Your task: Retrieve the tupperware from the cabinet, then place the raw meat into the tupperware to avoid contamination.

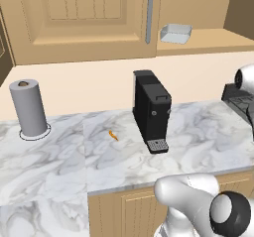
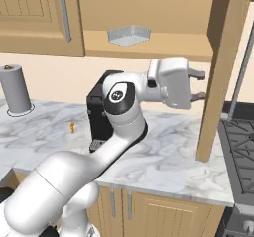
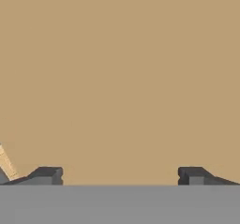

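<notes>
Tupperware [image 1: 175, 33] sits on the open cabinet [image 1: 79, 18] shelf, just right of the closed door's silver handle. Raw meat [image 1: 113, 135] lies on the marble bench [image 1: 59, 156], between the paper-towel roll [image 1: 28, 108] and the black coffee machine [image 1: 151, 110]. The gripper [image 2: 200, 86], empty, fingers apart, faces the open door's tan panel [image 2: 224, 67].

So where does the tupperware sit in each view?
Left base view: tupperware upper right, on the open cabinet shelf.
Right base view: upper centre, same shelf, above the arm.
Hand view: plain tan surface, no container to place.
Shared landmark: black coffee machine below it on the counter.
</notes>
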Motion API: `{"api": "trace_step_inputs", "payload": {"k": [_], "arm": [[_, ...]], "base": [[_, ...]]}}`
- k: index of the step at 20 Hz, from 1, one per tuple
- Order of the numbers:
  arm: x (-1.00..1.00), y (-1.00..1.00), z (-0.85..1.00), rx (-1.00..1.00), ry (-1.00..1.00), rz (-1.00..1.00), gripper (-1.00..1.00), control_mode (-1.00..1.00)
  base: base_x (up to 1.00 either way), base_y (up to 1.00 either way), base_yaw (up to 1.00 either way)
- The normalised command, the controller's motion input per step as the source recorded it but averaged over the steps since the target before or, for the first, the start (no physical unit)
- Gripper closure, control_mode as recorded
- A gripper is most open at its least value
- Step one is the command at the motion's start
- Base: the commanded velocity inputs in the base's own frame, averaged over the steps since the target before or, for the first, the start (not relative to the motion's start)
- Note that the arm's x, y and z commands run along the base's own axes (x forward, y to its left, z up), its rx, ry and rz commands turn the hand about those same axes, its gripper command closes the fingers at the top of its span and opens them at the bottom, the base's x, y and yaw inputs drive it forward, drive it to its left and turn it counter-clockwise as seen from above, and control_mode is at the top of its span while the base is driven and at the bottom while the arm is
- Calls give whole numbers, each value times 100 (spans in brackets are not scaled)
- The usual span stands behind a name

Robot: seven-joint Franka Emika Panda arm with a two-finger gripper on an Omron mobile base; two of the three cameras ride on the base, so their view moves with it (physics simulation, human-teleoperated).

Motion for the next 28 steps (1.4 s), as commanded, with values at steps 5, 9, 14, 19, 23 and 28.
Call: {"api": "trace_step_inputs", "payload": {"k": [5,9,14,19,23,28], "arm": [[20,-93,0,6,-12,-5,-100,-100],[-14,-42,-10,17,-15,0,-100,-100],[-56,34,-33,20,-20,9,-100,-100],[-40,73,-38,19,-15,9,-100,-100],[-38,70,-41,20,-3,13,-100,-100],[-40,57,-35,23,1,16,-100,-100]], "base": [[0,0,0],[0,0,0],[0,0,0],[0,0,0],[0,0,0],[0,0,0]]}}
